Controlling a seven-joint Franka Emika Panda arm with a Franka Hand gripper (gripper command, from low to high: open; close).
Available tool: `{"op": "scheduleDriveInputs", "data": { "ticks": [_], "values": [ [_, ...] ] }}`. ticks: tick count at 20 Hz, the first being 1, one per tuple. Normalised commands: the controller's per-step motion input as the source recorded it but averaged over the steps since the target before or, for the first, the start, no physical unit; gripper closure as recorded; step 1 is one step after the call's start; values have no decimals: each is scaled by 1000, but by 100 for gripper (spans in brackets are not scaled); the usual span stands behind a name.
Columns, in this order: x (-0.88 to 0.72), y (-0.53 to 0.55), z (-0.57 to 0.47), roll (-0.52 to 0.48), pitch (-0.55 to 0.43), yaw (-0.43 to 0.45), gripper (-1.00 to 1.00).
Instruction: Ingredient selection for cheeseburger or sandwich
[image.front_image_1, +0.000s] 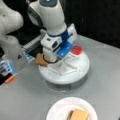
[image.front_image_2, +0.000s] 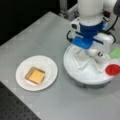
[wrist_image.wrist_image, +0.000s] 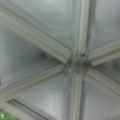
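The gripper (image.front_image_2: 93, 53) hangs low over the middle of the white divided tray (image.front_image_2: 75, 67), right above the hub where the dividers meet; the wrist view shows only that hub (wrist_image.wrist_image: 76, 62) and bare compartments, with no fingers in sight, so I cannot tell whether the jaws are apart or closed, and nothing seems to be held. Around it lie the loose ingredients: a tan bread square (image.front_image_1: 41, 60) at the tray's left edge in a front view, a red disc (image.front_image_2: 113, 69) on the tray's right side, and green lettuce (image.front_image_2: 115, 52) just beyond it, with a green corner (wrist_image.wrist_image: 6, 116) at the wrist view's bottom left. The started sandwich (image.front_image_2: 35, 75), yellow cheese on a tan or brown layer, sits on the white paper plate (image.front_image_2: 47, 66) on the grey table (image.front_image_2: 37, 37), well apart from the tray to its left. The pieces look thin, light and probably a little soft; a pinch across opposite edges, or under a raised rim, would likely suit them best
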Motion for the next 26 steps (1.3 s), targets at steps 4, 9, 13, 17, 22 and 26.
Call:
{"op": "scheduleDriveInputs", "data": {
  "ticks": [4,9,13,17,22,26],
  "values": [
    [-113,19,-93,-193,-139,249,-100],
    [-120,6,-134,-185,-138,245,-100],
    [-109,-45,-188,-169,-137,235,-100],
    [-86,-50,-165,-148,-126,217,-100],
    [-55,-15,-114,-125,-115,190,-100],
    [-28,1,-125,-117,-116,182,-100]
  ]
}}
